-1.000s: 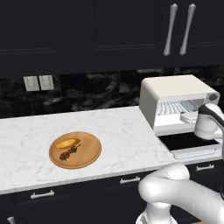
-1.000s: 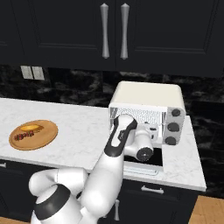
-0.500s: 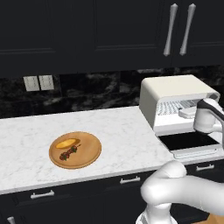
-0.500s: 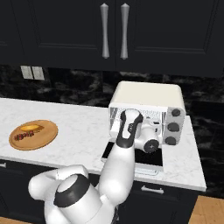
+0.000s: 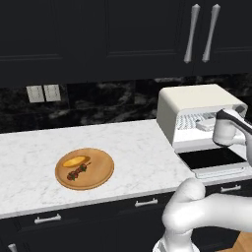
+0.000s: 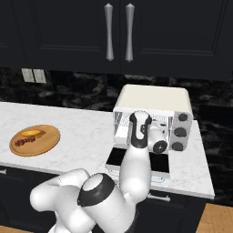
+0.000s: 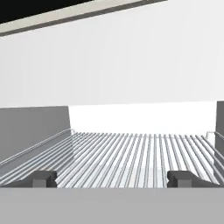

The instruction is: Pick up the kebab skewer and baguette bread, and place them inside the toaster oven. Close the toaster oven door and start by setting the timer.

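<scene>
- Gripper [image 7: 111, 178], fingers spread wide with nothing between them, sits at the toaster oven [image 6: 154, 105] mouth, over its wire rack [image 7: 131, 153].
- Toaster oven door [image 5: 212, 159] lies open flat.
- Kebab skewer [image 5: 78, 172] and baguette bread [image 5: 76, 161] lie on the wooden board [image 5: 98, 174], well left of the oven.

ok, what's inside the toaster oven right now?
Just the bare wire rack; no food on the part seen in the hand view. The gripper, open, sits at the toaster oven mouth. Skewer and baguette lie on the board.
</scene>
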Controlling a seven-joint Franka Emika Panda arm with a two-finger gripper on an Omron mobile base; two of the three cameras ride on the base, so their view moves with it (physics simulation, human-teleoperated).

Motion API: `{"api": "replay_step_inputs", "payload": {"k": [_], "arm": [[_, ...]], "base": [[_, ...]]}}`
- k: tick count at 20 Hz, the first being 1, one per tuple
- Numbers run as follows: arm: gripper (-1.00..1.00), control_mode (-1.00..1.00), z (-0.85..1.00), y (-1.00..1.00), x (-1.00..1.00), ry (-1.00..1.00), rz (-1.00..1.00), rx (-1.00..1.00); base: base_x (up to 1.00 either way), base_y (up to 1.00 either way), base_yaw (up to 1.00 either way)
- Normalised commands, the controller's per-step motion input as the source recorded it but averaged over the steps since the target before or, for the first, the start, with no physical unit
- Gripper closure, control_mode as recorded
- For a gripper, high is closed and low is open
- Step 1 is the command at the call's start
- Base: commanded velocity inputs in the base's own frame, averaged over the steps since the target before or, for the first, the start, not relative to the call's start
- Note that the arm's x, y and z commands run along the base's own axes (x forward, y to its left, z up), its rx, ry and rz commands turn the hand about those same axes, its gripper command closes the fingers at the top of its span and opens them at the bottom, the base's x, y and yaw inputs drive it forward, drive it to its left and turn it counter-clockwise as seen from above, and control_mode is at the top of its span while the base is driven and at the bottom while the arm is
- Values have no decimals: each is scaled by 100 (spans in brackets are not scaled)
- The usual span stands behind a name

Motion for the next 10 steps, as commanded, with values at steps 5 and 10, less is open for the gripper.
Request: {"api": "replay_step_inputs", "payload": {"k": [5,10], "arm": [[-100,-100,-26,0,30,-1,0,0],[-100,-100,-26,0,27,-1,0,0]], "base": [[0,0,0],[0,0,0]]}}
